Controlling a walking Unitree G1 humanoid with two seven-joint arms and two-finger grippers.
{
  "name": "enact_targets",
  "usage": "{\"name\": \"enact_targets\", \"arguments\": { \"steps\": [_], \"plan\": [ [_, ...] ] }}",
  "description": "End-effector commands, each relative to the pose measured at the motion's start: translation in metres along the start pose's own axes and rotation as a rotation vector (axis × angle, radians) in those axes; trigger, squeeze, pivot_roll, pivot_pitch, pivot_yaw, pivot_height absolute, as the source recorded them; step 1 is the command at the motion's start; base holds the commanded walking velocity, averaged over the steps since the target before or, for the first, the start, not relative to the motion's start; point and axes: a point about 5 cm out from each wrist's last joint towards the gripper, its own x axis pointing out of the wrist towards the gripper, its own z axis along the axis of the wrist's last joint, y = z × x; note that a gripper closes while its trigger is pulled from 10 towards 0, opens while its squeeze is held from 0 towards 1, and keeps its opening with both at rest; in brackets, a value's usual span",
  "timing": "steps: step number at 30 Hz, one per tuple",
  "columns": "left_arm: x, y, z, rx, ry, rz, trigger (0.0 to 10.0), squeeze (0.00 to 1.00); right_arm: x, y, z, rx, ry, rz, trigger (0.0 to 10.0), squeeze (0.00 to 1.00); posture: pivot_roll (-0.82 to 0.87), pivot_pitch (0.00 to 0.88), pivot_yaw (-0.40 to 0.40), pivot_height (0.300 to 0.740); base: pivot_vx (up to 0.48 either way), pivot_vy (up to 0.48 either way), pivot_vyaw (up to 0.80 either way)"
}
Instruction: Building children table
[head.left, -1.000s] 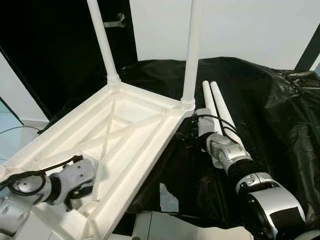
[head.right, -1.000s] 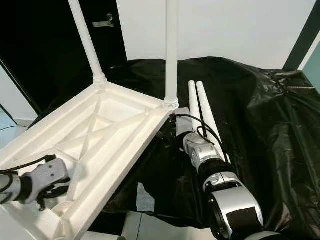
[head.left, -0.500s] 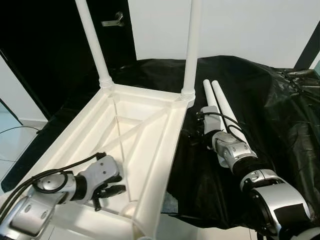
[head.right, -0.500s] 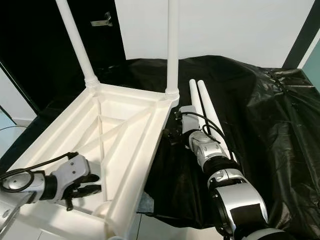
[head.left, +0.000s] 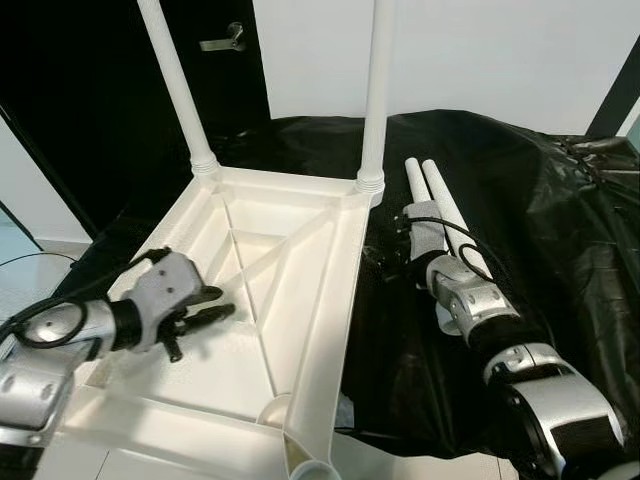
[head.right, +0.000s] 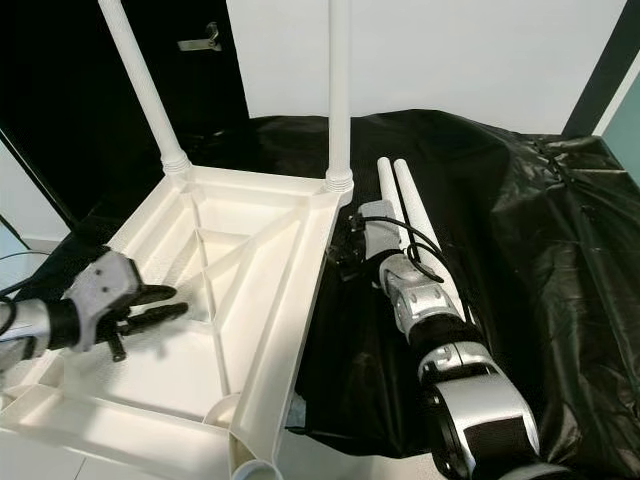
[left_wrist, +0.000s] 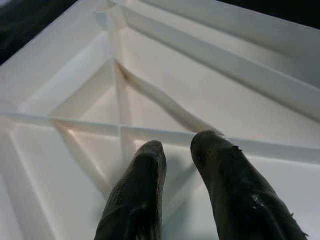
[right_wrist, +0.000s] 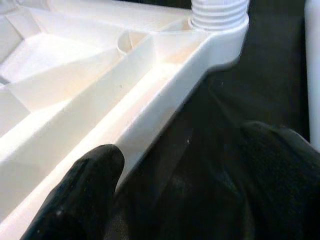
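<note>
Upturned white plastic table frame (head.left: 300, 300) swings round; left end effector (head.left: 215, 312) lifts off, near-closed, empty; right end effector (right_wrist: 175, 200) gapes empty beside rim; two loose white legs (head.left: 440, 205) await fitting.

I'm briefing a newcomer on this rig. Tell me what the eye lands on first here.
First, the big white upturned tabletop, ribbed underside up, at centre left, with two legs standing at its far corners. Next, two loose white legs lying side by side on the black sheet to its right. The left claw hovers over the ribs, nearly shut and empty; the right claw sits open at the tabletop's right edge.
</note>
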Motion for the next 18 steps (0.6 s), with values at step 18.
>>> {"name": "enact_targets", "arguments": {
  "steps": [18],
  "plan": [
    [-0.008,-0.064,-0.022,-0.091,-0.033,-0.362,10.0,0.0,-0.063,0.033,0.022,-0.005,-0.299,-0.014,10.0,0.0,0.12,0.0,0.01,0.74,0.0,0.0,0.0]
  ]
}}
